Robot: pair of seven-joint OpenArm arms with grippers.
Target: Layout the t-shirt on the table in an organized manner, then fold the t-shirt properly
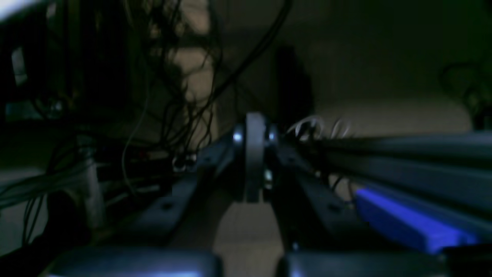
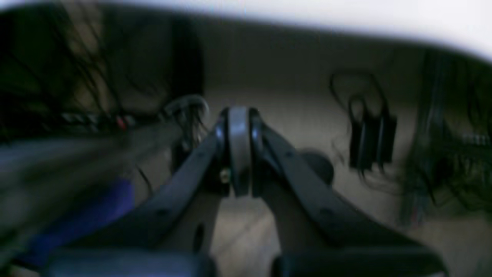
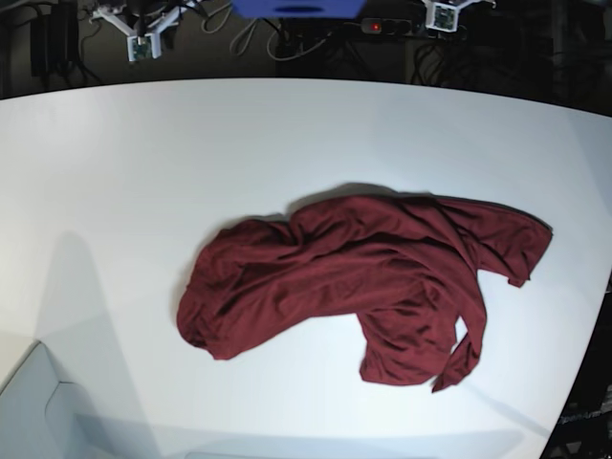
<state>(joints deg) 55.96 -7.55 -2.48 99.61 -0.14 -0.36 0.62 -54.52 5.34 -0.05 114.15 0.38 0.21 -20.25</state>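
T-shirt [image 3: 368, 287] crumpled on table [image 3: 143, 172], well apart from both closed, empty claws [image 1: 253, 169] [image 2: 239, 154].

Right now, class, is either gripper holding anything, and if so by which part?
Nothing is held. The left gripper and right gripper are both shut on nothing, away from the t-shirt, which lies crumpled on the table.

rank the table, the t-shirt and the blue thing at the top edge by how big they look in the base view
1. table, fills most of the view
2. t-shirt, crumpled, covers a middle patch
3. blue thing, smallest, but cut off by the frame and farther back, so its real size is unsure
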